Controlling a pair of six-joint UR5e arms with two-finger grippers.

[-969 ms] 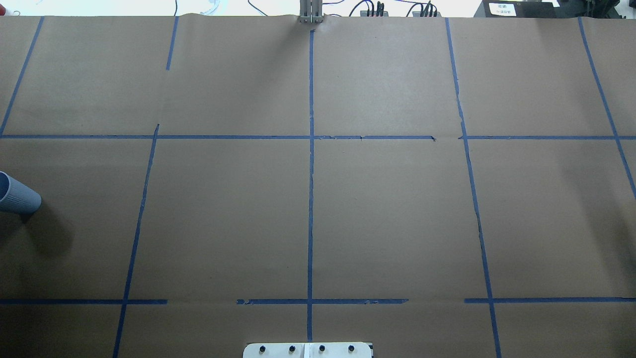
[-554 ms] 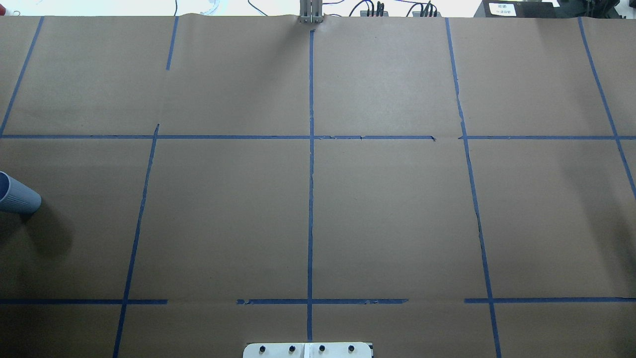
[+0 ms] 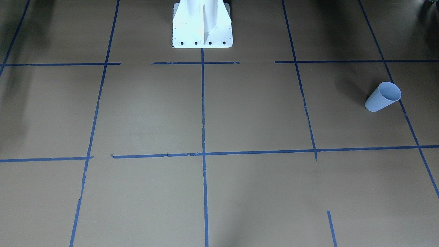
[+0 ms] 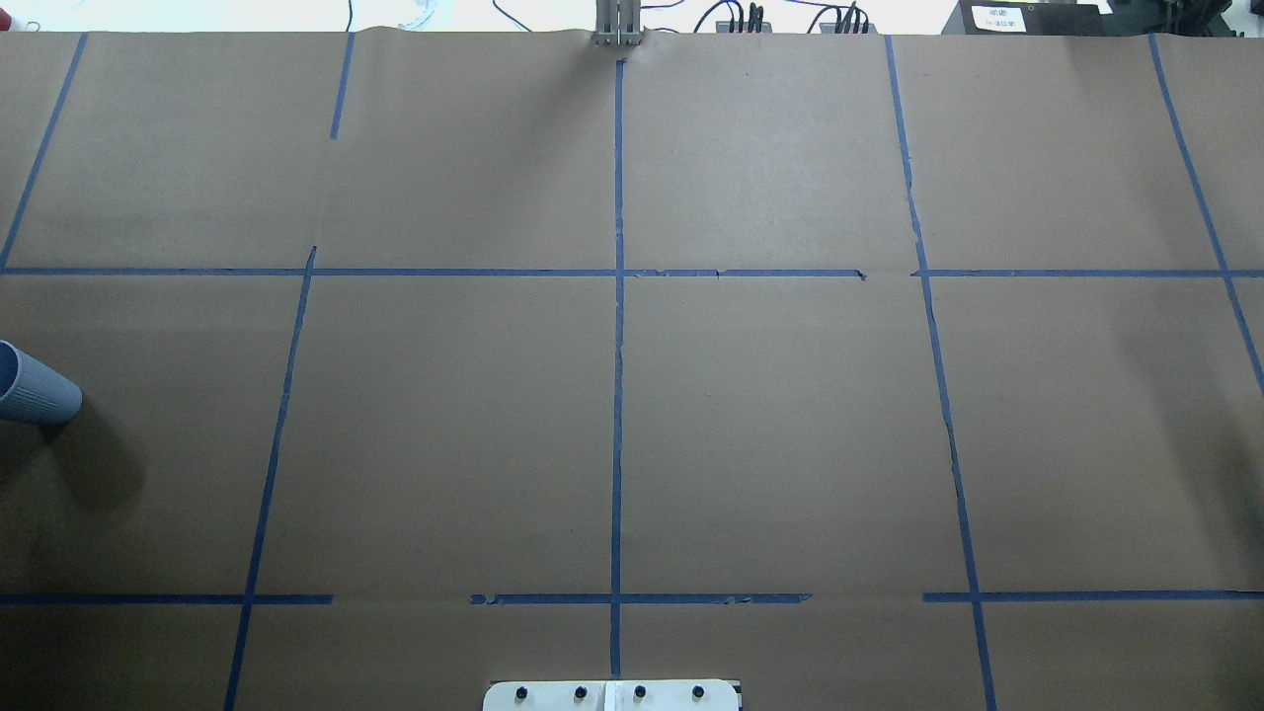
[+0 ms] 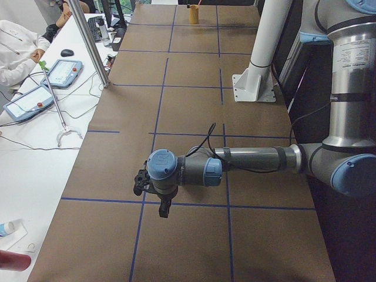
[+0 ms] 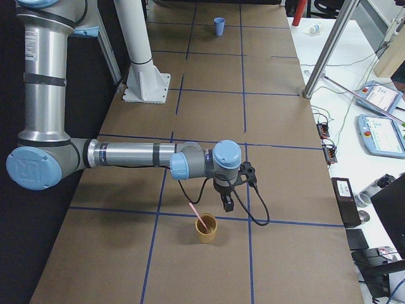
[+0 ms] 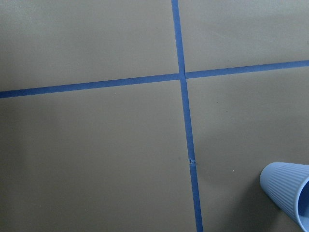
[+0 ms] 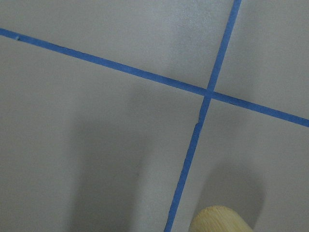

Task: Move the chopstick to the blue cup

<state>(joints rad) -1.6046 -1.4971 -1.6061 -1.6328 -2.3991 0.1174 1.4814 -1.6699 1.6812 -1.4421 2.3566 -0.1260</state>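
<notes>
The transfer has not begun, I judge: the thin pale pink chopstick (image 6: 197, 217) leans in a squat tan cup (image 6: 205, 233) at the brown worktop's (image 4: 790, 415) 3 o'clock end, the right hand (image 6: 226, 204) hovers at the cup's 1 o'clock, its grip as unreadable as the left hand's (image 5: 164, 208), and the ribbed light blue plastic cup (image 4: 38, 393) stands stickless at 9 o'clock.

Brown paper-covered table (image 4: 790, 444), blue tape grid (image 4: 618, 395), white bench (image 5: 35, 176) alongside.

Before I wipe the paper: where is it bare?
Bare: the central squares from the white pedestal base to the far edge. Crowded: around the light blue ribbed plastic cup and, by the right claw, the tan cup holding a pink chopstick.
</notes>
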